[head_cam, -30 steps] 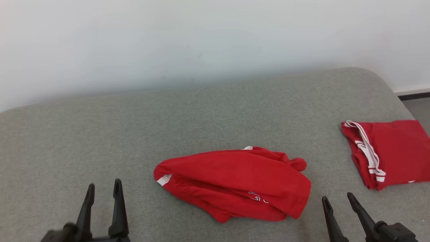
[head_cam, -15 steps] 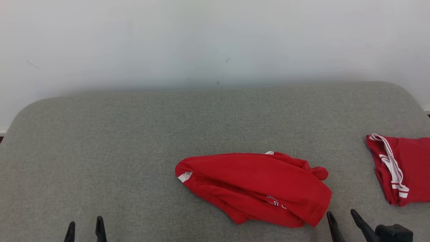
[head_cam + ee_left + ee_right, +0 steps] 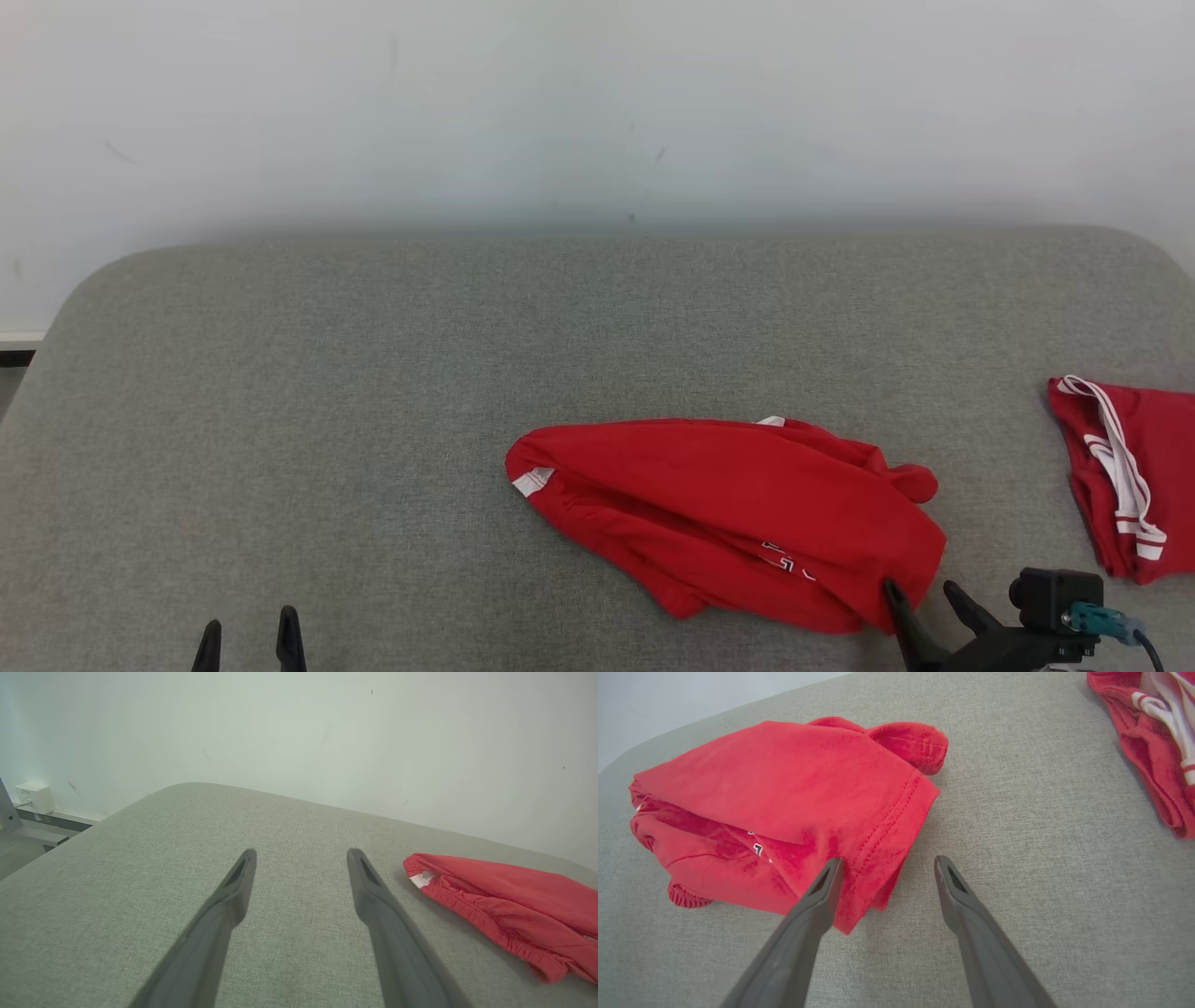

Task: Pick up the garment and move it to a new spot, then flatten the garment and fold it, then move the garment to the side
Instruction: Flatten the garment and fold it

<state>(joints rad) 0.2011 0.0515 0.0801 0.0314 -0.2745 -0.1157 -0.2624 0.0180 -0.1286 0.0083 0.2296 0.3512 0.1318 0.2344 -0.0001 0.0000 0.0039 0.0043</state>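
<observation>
We identify a plain, sparsely fitted indoor room; home or laboratory cannot be determined. A wide grey fabric-covered table (image 3: 373,373) with rounded corners stands against a bare white wall (image 3: 560,112). A crumpled red garment (image 3: 738,523) lies on it. At far left, a dark skirting strip (image 3: 17,356) and a small white wall box (image 3: 32,797) sit above a grey floor (image 3: 14,858).
</observation>
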